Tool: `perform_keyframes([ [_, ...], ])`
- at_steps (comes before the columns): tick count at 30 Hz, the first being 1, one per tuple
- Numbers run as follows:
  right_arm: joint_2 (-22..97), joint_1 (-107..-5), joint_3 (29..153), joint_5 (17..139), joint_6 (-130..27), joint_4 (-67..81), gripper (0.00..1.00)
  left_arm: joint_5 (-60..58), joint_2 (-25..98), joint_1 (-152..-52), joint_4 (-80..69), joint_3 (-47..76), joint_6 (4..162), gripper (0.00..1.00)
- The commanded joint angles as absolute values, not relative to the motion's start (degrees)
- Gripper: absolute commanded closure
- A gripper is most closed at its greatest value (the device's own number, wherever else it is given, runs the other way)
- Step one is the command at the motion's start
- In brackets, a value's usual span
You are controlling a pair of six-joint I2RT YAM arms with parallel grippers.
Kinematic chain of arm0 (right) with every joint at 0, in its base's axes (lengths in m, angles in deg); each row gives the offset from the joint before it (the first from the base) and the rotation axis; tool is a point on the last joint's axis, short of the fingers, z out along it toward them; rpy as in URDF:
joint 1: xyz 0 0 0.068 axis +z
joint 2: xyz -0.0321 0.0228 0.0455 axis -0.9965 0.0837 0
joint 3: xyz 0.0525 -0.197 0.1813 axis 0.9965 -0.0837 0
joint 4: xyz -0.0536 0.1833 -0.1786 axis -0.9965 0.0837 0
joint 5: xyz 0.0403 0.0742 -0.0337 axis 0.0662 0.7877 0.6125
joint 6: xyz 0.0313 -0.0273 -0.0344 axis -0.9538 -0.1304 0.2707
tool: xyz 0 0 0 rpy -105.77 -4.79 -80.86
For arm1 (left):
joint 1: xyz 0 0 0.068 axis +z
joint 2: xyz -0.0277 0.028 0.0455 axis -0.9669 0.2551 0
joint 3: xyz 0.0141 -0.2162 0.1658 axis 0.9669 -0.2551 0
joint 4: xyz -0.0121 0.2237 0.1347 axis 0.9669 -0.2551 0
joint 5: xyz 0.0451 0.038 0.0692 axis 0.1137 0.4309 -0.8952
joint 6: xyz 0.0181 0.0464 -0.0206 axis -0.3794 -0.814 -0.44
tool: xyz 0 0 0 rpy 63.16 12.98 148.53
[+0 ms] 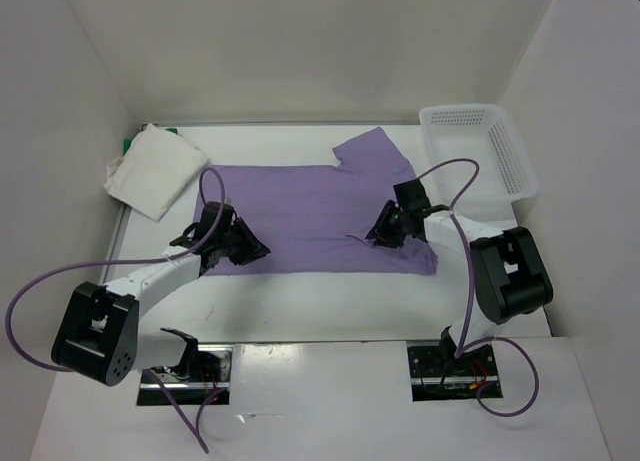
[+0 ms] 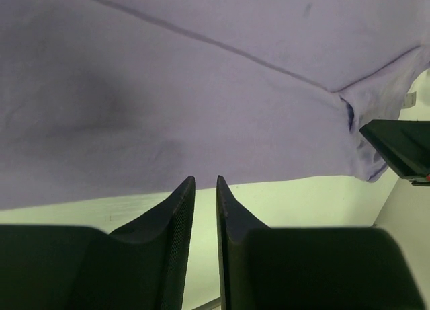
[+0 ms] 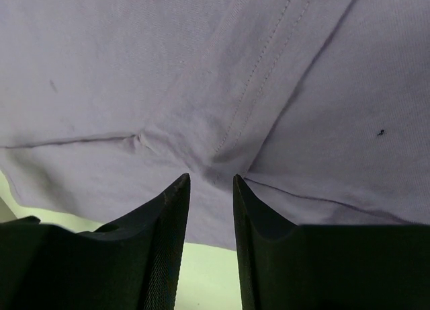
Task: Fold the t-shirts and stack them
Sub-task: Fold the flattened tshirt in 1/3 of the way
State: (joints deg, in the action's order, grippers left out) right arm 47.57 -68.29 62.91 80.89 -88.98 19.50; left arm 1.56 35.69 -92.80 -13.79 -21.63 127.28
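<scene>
The lavender t-shirt (image 1: 310,206) lies flat on the white table (image 1: 330,301), just beside the white perforated basket (image 1: 478,141). Its long axis runs straight across the table towards the basket. One short sleeve angles out from its far edge, pointing at the back wall.

The right gripper (image 3: 211,179) rests on the shirt's end nearest the basket, fingers (image 3: 168,216) apart over a stitched seam, nothing between them. The left gripper (image 2: 204,182) sits at the near hem of the end away from the basket. Its fingers (image 2: 176,216) are a narrow slit apart, and no cloth is pinched.

Well apart from the basket, at the opposite far corner, a folded white t-shirt (image 1: 155,169) lies on a green t-shirt (image 1: 130,143), which shows only at its edges. Plain white walls (image 1: 300,51) enclose the table on three sides.
</scene>
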Motion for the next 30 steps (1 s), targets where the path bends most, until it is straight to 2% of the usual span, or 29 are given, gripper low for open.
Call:
perform_keyframes([
  [1, 48.13, -67.80, 62.14, 78.85, -89.58, 17.14, 0.62, -0.80, 32.56, -92.97, -13.21, -23.75, 128.47, 0.74],
  [8, 47.34, -67.80, 61.53, 75.77, -90.11, 18.46, 0.62, -1.34, 28.96, -92.36, -14.27, -24.91, 128.47, 0.73],
  [13, 50.93, -67.80, 62.05, 77.35, -90.11, 17.93, 0.64, -1.34, 28.95, -91.31, -14.27, -26.04, 128.47, 0.73],
  [20, 50.94, -67.80, 63.28, 79.28, -90.11, 16.35, 0.70, -0.81, 27.37, -88.94, -14.88, -26.58, 127.94, 0.73],
  [21, 50.94, -67.80, 64.15, 79.29, -90.11, 16.35, 0.73, -0.81, 27.37, -88.93, -14.88, -27.18, 127.94, 0.73],
  [30, 59.11, -67.80, 73.90, 83.59, -91.16, 13.89, 0.73, -0.81, 26.23, -87.88, -16.20, -27.01, 127.24, 0.73],
])
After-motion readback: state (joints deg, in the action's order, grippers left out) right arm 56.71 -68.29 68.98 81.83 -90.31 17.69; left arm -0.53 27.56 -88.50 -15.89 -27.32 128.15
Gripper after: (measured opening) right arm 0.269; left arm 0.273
